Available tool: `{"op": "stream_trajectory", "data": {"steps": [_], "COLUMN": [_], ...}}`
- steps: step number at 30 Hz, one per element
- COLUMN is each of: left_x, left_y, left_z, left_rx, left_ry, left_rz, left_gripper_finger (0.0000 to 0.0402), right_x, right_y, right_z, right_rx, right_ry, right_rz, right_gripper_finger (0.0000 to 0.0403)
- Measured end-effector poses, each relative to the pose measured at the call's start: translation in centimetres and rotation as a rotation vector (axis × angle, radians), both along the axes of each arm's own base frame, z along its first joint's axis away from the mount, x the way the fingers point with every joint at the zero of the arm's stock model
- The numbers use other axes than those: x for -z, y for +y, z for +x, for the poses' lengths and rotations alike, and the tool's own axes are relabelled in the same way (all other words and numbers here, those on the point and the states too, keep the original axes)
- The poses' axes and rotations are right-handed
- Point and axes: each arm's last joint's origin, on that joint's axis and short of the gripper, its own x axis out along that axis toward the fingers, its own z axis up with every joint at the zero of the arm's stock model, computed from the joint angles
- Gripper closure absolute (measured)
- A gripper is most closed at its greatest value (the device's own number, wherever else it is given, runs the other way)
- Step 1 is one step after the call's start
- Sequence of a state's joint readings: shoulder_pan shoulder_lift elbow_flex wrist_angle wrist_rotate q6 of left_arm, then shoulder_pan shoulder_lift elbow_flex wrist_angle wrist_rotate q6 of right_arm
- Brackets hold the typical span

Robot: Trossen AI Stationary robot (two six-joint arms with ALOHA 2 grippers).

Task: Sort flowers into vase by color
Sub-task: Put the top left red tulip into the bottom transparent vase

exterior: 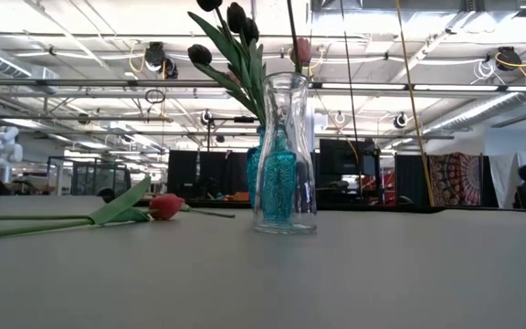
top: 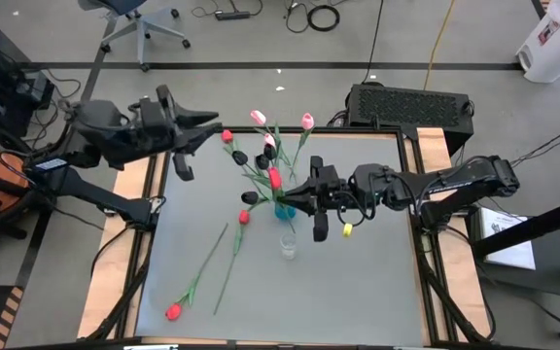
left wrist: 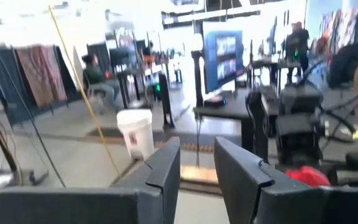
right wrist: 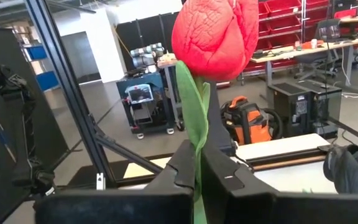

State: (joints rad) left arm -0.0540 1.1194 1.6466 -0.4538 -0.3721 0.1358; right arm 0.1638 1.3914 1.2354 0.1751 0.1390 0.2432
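My right gripper point(top: 287, 201) is shut on a red tulip point(top: 275, 178) beside the blue vase point(top: 282, 208) at mid-table. That vase holds black tulips point(exterior: 236, 18) and pink tulips point(top: 307, 122). A clear glass vase point(top: 288, 244) stands just nearer on the table, and in the low view the clear vase point(exterior: 286, 155) is in front of the blue one. Two red tulips point(top: 173, 311) point(top: 244, 218) lie flat on the table, with another red head point(top: 227, 136) farther back. My left gripper point(top: 207, 126) hovers open at the table's far left corner, holding nothing. My right gripper pinches the red tulip's green stem point(right wrist: 197, 146) between its two fingers, a short way below the head point(right wrist: 215, 37). The fingers come in level from the table's right and lie across the stem. The tulip stands upright with its head above the fingers; its lower end is hidden.
The table's near half holds only the two lying tulips, whose long stems point(top: 224, 277) run slantwise. A black box point(top: 411, 105) sits beyond the far right corner. In the low view a lying tulip point(exterior: 165, 206) is left of the vases.
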Motion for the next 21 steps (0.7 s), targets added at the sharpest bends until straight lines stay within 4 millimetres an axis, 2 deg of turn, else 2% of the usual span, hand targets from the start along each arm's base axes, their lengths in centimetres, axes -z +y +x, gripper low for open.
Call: {"op": "stream_trajectory", "data": {"steps": [9,21], "left_x": [-0.50,-0.48], "left_y": [0.02,0.02], "left_z": [-0.05,-0.04], "left_rx": [-0.009,-0.007], "left_ry": [-0.035,-0.043], "left_rz": [0.049,0.023], "left_gripper_finger": [0.0297,0.0297], "right_x": [0.92,1.00], "right_y": [-0.25,-0.86], "right_z": [0.01,0.09], "right_rx": [0.007,0.022], "right_ry": [0.094,0.103], "right_rz": [-0.013,-0.047], "right_gripper_finger": [0.0402,0.0402]}}
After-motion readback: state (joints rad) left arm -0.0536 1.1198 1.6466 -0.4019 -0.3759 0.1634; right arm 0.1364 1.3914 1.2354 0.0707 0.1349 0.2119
